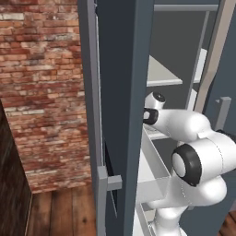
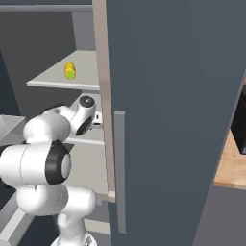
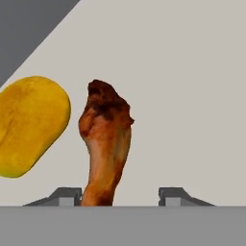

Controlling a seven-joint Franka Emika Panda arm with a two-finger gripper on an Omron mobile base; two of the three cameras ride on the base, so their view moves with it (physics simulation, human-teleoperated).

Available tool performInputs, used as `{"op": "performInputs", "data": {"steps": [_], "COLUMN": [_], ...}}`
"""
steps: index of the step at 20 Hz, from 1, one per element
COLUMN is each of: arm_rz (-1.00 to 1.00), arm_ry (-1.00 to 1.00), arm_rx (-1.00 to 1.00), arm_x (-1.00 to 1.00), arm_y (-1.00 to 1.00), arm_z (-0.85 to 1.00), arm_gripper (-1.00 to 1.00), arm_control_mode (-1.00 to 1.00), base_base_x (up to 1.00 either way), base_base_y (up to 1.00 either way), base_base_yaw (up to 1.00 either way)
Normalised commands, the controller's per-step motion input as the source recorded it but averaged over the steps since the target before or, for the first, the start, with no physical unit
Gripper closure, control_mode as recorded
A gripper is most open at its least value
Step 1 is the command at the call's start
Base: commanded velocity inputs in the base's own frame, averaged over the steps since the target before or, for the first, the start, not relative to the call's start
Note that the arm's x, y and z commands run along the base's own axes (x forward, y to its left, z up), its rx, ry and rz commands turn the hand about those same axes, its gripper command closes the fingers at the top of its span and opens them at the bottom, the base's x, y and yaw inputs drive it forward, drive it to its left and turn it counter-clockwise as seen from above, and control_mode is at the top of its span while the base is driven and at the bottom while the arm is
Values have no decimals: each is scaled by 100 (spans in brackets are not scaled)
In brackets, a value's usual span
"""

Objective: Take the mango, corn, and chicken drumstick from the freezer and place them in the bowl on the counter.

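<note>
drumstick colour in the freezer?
Chicken drumstick: brown with an orange tinge, darkest reddish-brown at its wide end. Clearest in the hand view, beside the yellow mango.

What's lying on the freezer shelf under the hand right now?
A brown lumpy chicken drumstick and, beside it, a smooth yellow-orange mango on the light grey shelf. The drumstick's lower end is hidden at the picture's bottom.

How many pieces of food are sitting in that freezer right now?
3. The corn lies on an upper shelf. In the hand view, the mango and the chicken drumstick lie side by side on a light shelf. More may be hidden behind the door.
</note>
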Motion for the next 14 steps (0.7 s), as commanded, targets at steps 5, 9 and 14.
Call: {"op": "performInputs", "data": {"steps": [5,9,14], "arm_rz": [0,0,0], "arm_ry": [0,-1,-1], "arm_rx": [0,0,0], "arm_x": [1,-1,-22], "arm_y": [0,0,0], "arm_z": [-54,-43,-19], "arm_gripper": [100,100,100], "arm_control_mode": [-100,-100,-100], "base_base_x": [0,0,0], "base_base_y": [0,0,0], "base_base_yaw": [0,0,0]}}
